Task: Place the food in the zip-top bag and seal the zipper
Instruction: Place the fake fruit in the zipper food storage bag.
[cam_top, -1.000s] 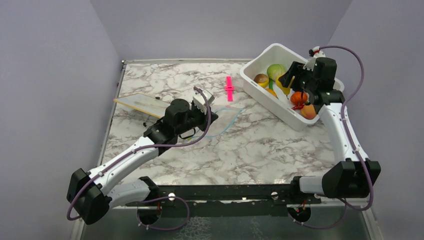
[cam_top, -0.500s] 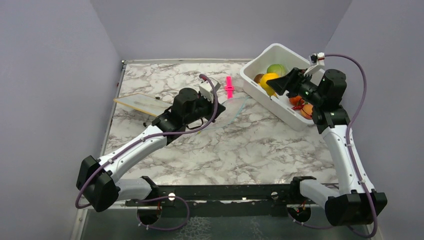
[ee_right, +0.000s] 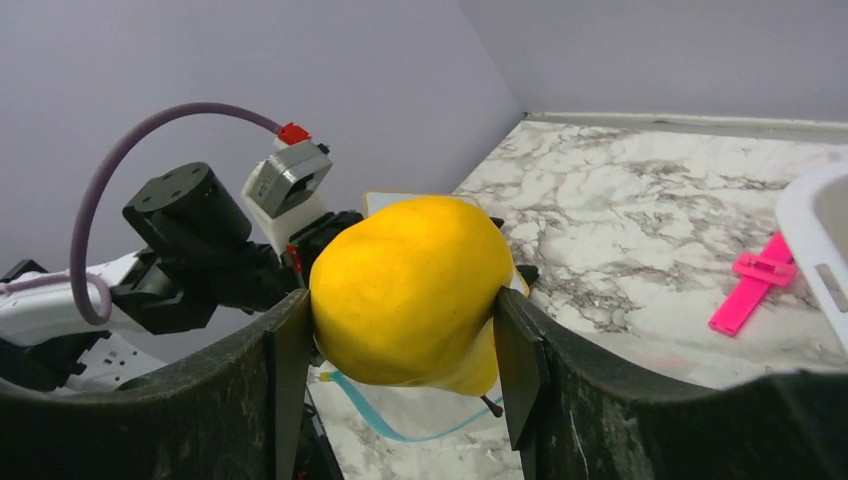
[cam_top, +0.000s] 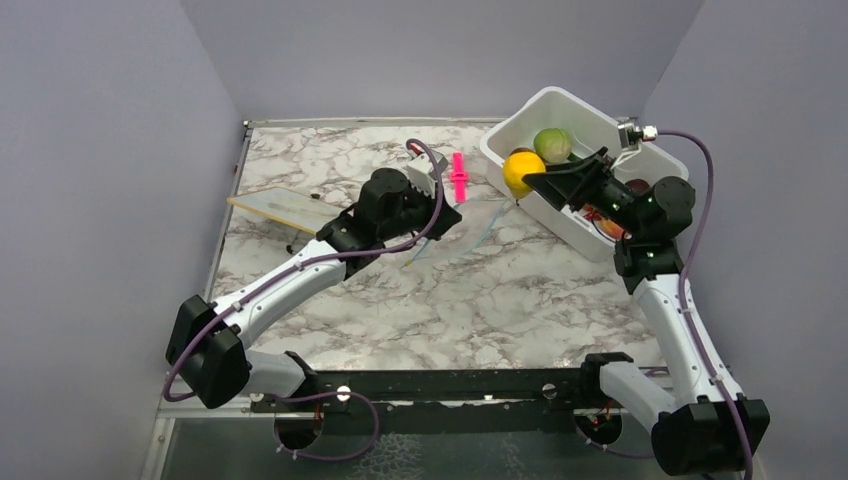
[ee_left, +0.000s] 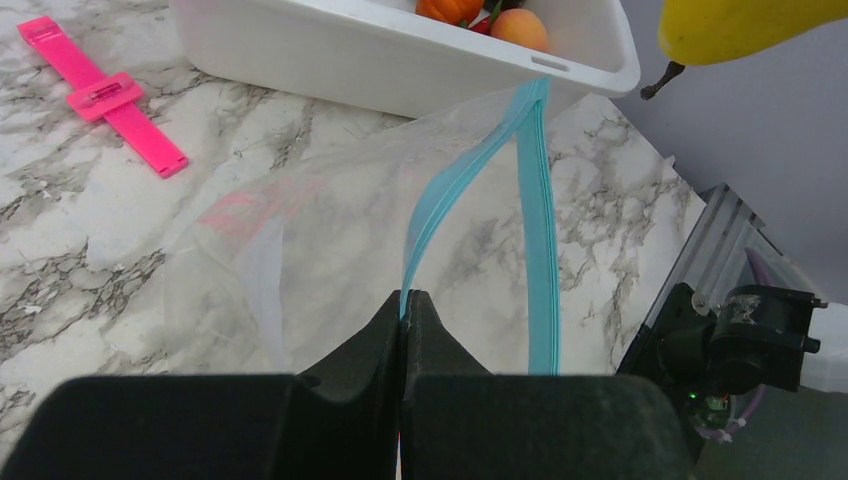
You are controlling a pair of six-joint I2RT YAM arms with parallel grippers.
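Observation:
My right gripper (cam_top: 530, 178) is shut on a yellow toy pear (cam_top: 518, 172), also large in the right wrist view (ee_right: 410, 290), held in the air over the tub's left edge. My left gripper (ee_left: 405, 300) is shut on one light blue zipper (ee_left: 430, 215) lip of the clear zip-top bag (ee_left: 330, 250), holding its mouth open; the other lip (ee_left: 540, 260) hangs apart. The bag (cam_top: 470, 222) lies between the arms in the top view. A green ball (cam_top: 552, 144) and orange and red pieces (ee_left: 480, 12) lie in the white tub (cam_top: 570, 220).
A bright pink clip (cam_top: 459, 176) lies on the marble table (cam_top: 450, 300) behind the bag. A flat pale board (cam_top: 285, 208) lies at the left. Grey walls close in the back and sides.
My right gripper has lifted the yellow pear out of the tub and moved it left toward the bag. My left gripper has kept hold of the bag's zipper lip and shifted right.

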